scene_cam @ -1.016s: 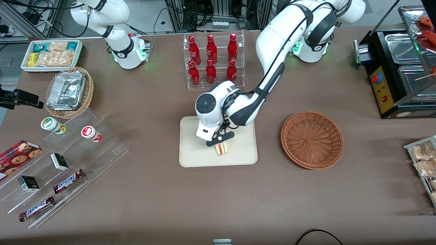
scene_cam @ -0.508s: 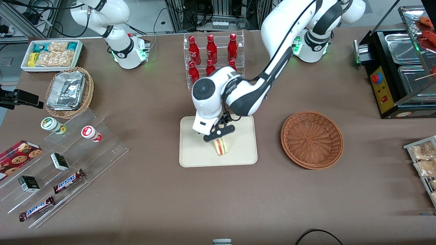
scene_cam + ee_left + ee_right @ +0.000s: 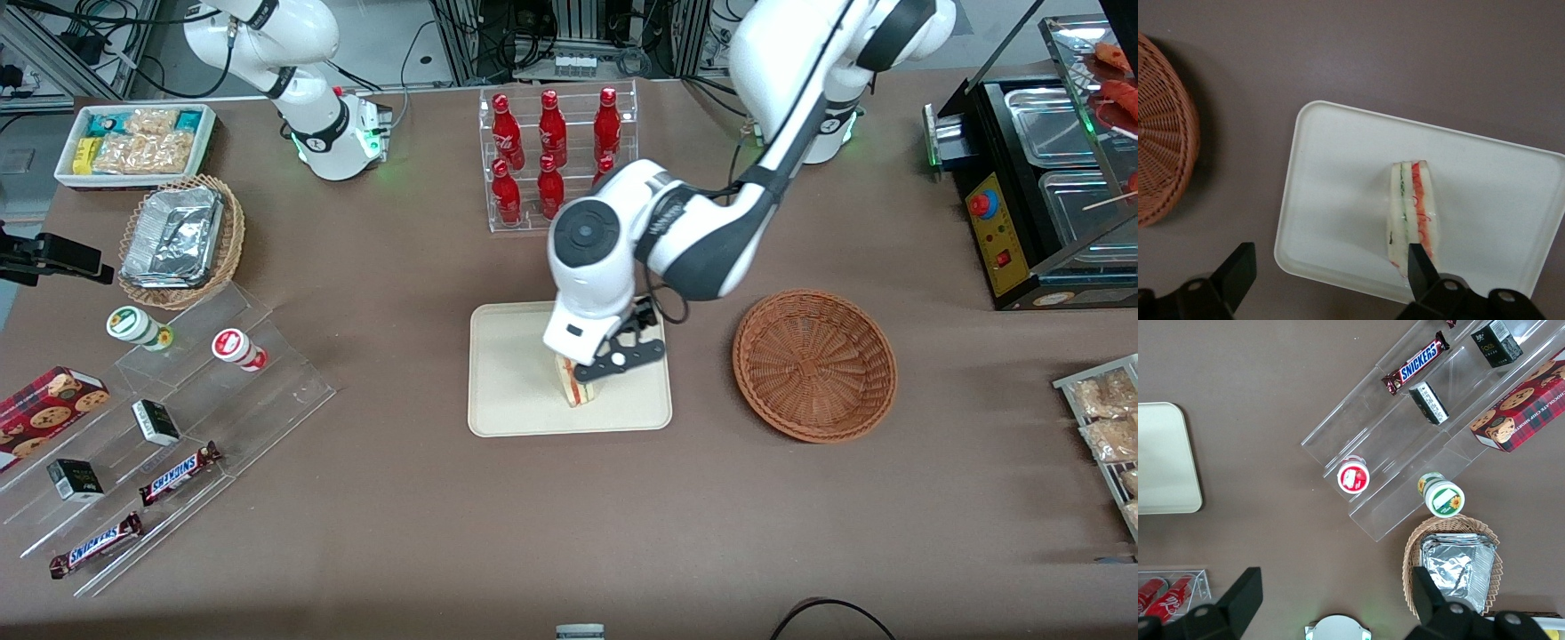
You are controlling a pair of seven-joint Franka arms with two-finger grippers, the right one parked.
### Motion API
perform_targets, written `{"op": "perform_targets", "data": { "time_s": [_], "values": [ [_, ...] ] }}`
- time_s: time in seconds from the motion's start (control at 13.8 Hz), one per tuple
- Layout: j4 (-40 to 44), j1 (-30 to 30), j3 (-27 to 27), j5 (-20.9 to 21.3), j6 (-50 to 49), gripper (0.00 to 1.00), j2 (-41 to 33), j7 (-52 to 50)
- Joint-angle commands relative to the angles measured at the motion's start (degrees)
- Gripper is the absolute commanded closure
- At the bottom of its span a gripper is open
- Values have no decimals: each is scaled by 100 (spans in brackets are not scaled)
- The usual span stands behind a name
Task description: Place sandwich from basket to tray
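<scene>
The sandwich [image 3: 576, 391], a pale wedge with red and green filling at its cut edge, lies on the cream tray [image 3: 511, 373], on the half of the tray nearer the front camera. It also shows in the left wrist view [image 3: 1411, 210] on the tray [image 3: 1338, 173]. My left gripper [image 3: 615, 359] hangs open and empty above the tray, well above the sandwich and a little toward the basket; in the wrist view the gripper [image 3: 1328, 267] has its jaws wide apart. The reddish-brown wicker basket [image 3: 813, 364] stands empty beside the tray, toward the working arm's end, and also shows in the wrist view [image 3: 1158, 133].
A clear rack of red bottles [image 3: 556, 156] stands farther from the front camera than the tray. A tan basket of foil trays [image 3: 182, 240], a white snack bin [image 3: 133, 142] and an acrylic snack stand [image 3: 169, 418] lie toward the parked arm's end. A black warmer [image 3: 1040, 178] stands at the working arm's end.
The gripper has let go of the sandwich, risen, and moved toward the basket. The sandwich stays on the tray.
</scene>
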Motion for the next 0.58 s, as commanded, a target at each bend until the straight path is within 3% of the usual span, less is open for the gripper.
{"op": "perform_targets", "data": {
  "time_s": [0.0,0.51],
  "values": [
    [-892,532,-40,-160,-10,0,-808,954],
    [-1939,2035,-40,-512,-89,0,-2012,3862]
  ]
}}
